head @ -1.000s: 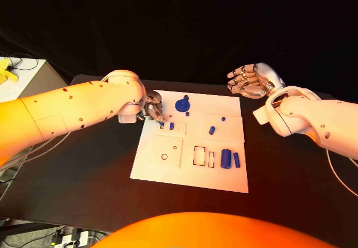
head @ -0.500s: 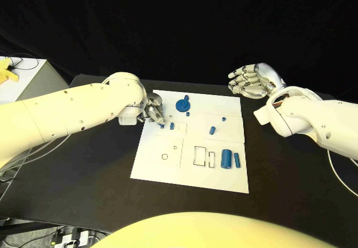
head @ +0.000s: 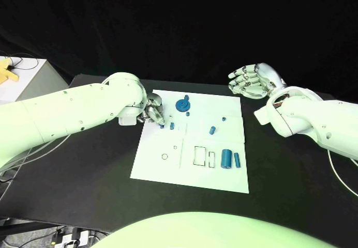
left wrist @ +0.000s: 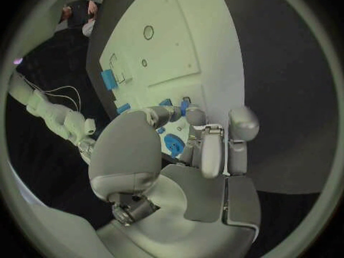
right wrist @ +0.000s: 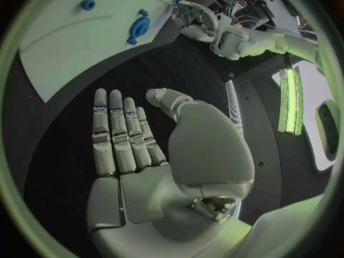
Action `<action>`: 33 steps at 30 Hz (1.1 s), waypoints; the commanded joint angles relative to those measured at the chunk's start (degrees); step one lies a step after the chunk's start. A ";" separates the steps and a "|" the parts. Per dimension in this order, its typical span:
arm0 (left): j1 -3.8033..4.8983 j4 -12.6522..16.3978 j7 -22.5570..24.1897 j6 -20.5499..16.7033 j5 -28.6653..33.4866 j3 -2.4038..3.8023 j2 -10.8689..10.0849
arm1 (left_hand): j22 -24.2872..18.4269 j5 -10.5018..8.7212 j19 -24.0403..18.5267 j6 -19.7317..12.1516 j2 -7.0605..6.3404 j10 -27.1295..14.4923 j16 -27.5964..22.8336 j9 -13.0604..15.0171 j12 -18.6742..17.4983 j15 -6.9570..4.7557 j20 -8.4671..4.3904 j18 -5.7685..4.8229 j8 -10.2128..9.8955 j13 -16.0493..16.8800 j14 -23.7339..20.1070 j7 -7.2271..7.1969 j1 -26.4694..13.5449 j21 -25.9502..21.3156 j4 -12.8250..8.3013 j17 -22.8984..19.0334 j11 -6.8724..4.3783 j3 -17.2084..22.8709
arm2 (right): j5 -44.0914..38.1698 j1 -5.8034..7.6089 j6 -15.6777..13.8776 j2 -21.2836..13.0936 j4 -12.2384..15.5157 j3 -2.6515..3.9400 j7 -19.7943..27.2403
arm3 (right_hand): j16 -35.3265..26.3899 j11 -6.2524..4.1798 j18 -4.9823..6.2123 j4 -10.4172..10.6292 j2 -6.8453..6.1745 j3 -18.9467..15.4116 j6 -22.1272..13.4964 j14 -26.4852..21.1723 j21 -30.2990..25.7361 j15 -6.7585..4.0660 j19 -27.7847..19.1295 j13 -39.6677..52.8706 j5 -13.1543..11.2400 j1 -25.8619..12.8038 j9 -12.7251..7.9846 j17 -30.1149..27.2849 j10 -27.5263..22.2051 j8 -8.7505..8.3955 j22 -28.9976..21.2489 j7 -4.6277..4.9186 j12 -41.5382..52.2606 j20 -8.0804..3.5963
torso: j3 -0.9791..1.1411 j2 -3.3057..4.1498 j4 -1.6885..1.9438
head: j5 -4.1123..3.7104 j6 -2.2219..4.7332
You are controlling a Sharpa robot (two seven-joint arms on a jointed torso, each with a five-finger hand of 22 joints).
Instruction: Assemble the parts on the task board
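Observation:
The white task board (head: 159, 167) lies in the middle of the black table. My left hand (head: 153, 110) hovers at its far left edge and pinches a small blue peg (head: 162, 125) in its fingertips; the left wrist view shows that peg (left wrist: 185, 105) between the fingers (left wrist: 195, 116). Another short peg (head: 172, 125) stands just beside it. A round blue gear (head: 182, 105) sits near the board's far edge. Two small pieces (head: 212, 129) lie mid-board, and two blue cylinders (head: 226, 158) lie near the right edge. My right hand (head: 251, 81) is raised beyond the far right corner, fingers spread and empty.
Rectangular slots (head: 201, 156) and a round hole (head: 164, 156) mark the board's near half. A pale cabinet (head: 26, 85) with a yellow object (head: 6, 70) stands off the table's left. Bare black table (head: 291, 170) surrounds the board.

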 commanded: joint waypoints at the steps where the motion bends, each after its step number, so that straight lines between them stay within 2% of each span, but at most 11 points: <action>1: -0.16 0.14 -0.21 1.51 -0.57 -0.09 -0.07 | 0.02 0.29 0.24 0.26 0.57 0.25 0.21 0.05 0.02 -0.41 -0.01 -0.97 0.24 0.05 3.57 -0.02 -0.10 0.39 -10.83 7.24 0.01 11.16 | -0.19 -0.04 0.74 -0.05 0.10 0.02 0.53 | -0.29 0.42 0.69 -0.27 -0.08 0.10 -0.28 0.35 0.05 0.02 0.13 -0.09 0.31 -0.47 -0.09 -0.08 0.13 0.29 -0.05 2.65 -0.20 0.12 | 0.00 0.02 0.01 | 0.01 -0.01; 17: -0.16 0.13 -0.19 1.46 -0.76 -0.03 -0.21 | 0.25 0.37 0.39 0.41 0.49 0.20 0.22 0.08 -0.18 -0.47 -0.08 -1.02 0.21 -0.24 3.60 -0.08 -0.18 0.53 -10.97 7.28 -0.05 11.39 | -0.19 -0.05 0.75 -0.03 0.03 0.02 0.57 | -0.36 0.45 0.67 -0.37 -0.15 0.07 -0.29 0.38 0.05 0.04 0.16 -0.09 0.29 -0.52 -0.13 -0.14 0.11 0.32 -0.25 2.67 -0.21 0.12 | -0.02 0.07 -0.06 | -0.04 -0.01; 28: -0.15 -0.38 -0.18 1.63 -0.65 -0.02 0.23 | 0.36 0.39 0.45 0.45 0.47 0.23 0.25 0.09 -0.19 -0.49 -0.10 -1.04 0.21 -0.19 3.62 -0.10 -0.20 0.60 -11.00 7.34 -0.07 11.49 | -0.19 -0.06 0.76 -0.02 0.07 0.02 0.60 | -0.36 0.45 0.67 -0.37 -0.15 0.07 -0.29 0.38 0.05 0.04 0.16 -0.09 0.29 -0.52 -0.13 -0.14 0.11 0.32 -0.25 2.67 -0.21 0.12 | 0.02 -0.02 0.05 | -0.12 -0.01; 33: -0.15 -0.64 -0.17 1.97 -0.61 -0.03 0.49 | 0.36 0.39 0.45 0.45 0.47 0.23 0.25 0.09 -0.19 -0.49 -0.10 -1.04 0.21 -0.19 3.62 -0.10 -0.20 0.60 -11.00 7.34 -0.07 11.49 | -0.19 -0.06 0.78 -0.02 0.10 0.02 0.61 | -0.36 0.45 0.67 -0.37 -0.15 0.07 -0.29 0.38 0.05 0.04 0.16 -0.09 0.29 -0.52 -0.13 -0.14 0.11 0.32 -0.25 2.67 -0.21 0.12 | 0.07 -0.03 -0.02 | 0.00 -0.01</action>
